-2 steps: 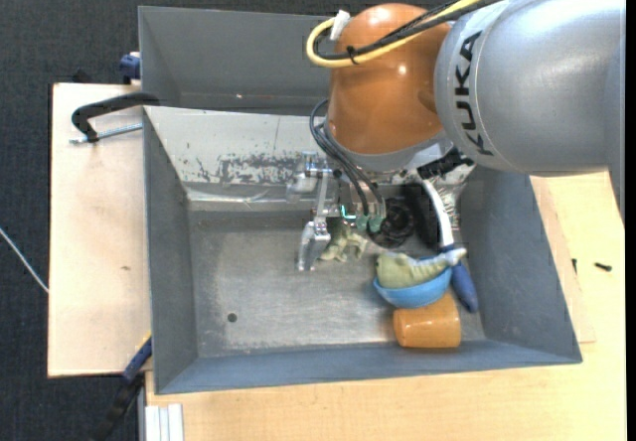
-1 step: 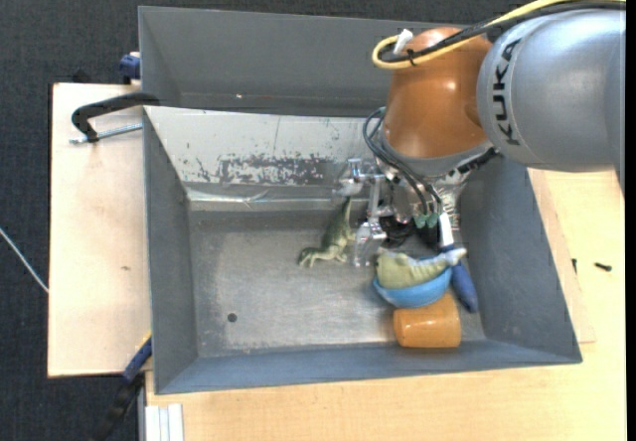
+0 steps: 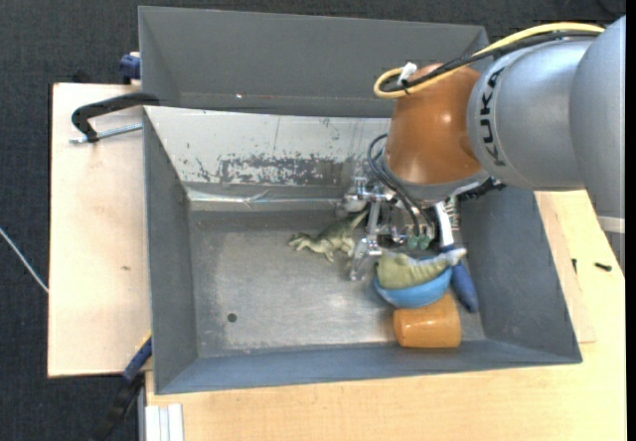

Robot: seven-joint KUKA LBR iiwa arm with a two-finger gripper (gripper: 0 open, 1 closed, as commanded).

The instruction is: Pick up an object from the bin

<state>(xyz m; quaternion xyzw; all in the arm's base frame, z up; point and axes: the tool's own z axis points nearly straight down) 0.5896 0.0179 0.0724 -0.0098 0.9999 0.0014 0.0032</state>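
Closest to the lens is the big grey arm (image 3: 556, 111) with its orange cover (image 3: 432, 131), and it hides a good chunk of what's under it. The gripper (image 3: 383, 225) is down inside the bin (image 3: 248, 305), low near the floor. Honestly can't tell if it's released or clenched, the metal bits are too cluttered to read.

Just beside the gripper on the side away from the arm lies a green toy lizard (image 3: 320, 243), flat on the bin floor. Its tail end looks like it touches the gripper, but I can't say whether it's grasped.

On the gripper's near side, right up against it, is a blue bowl (image 3: 422, 292) with a yellow-green lump (image 3: 402, 270) sitting in it. A small blue piece (image 3: 464, 290) pokes out beside the bowl toward the arm. A bit further out, touching the bowl, is an orange block (image 3: 427, 327) against the bin's front wall.
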